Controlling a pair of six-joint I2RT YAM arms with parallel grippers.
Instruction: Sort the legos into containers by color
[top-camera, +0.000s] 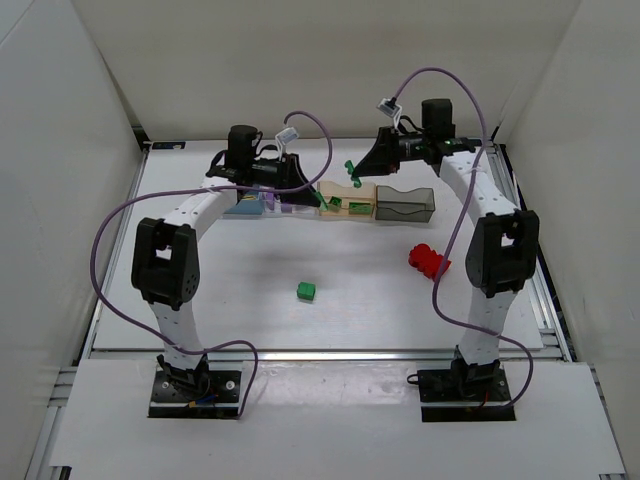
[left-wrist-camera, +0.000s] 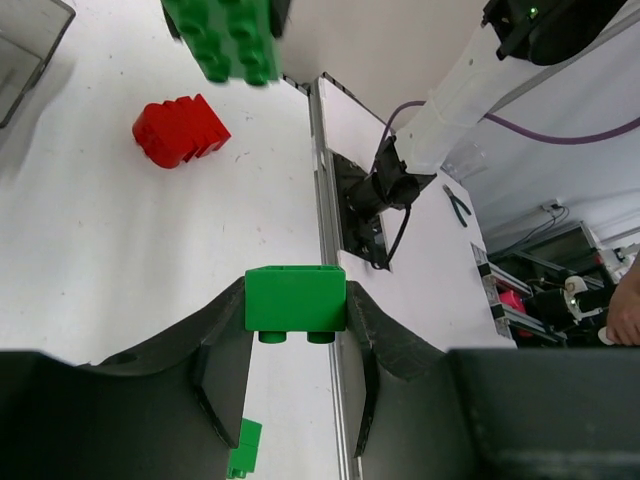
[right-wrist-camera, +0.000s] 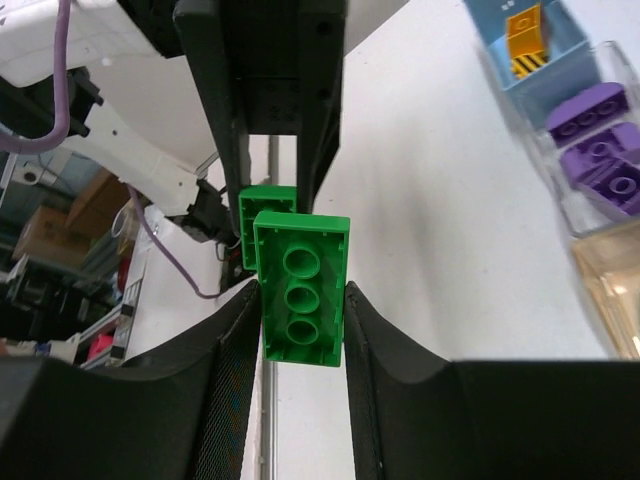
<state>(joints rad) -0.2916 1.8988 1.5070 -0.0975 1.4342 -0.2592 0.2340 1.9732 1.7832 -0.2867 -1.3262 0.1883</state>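
Near the partly hidden orange container (top-camera: 365, 190), the left gripper (left-wrist-camera: 297, 302) and right gripper (right-wrist-camera: 302, 298) are each clamped on a green brick (left-wrist-camera: 295, 298).

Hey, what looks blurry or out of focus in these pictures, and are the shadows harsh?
Left wrist view: right-held green brick blurred at top, left-held green brick crisp. Right wrist view: right-held brick sharp, room beyond the table soft. Top view: even light, only faint shadows.
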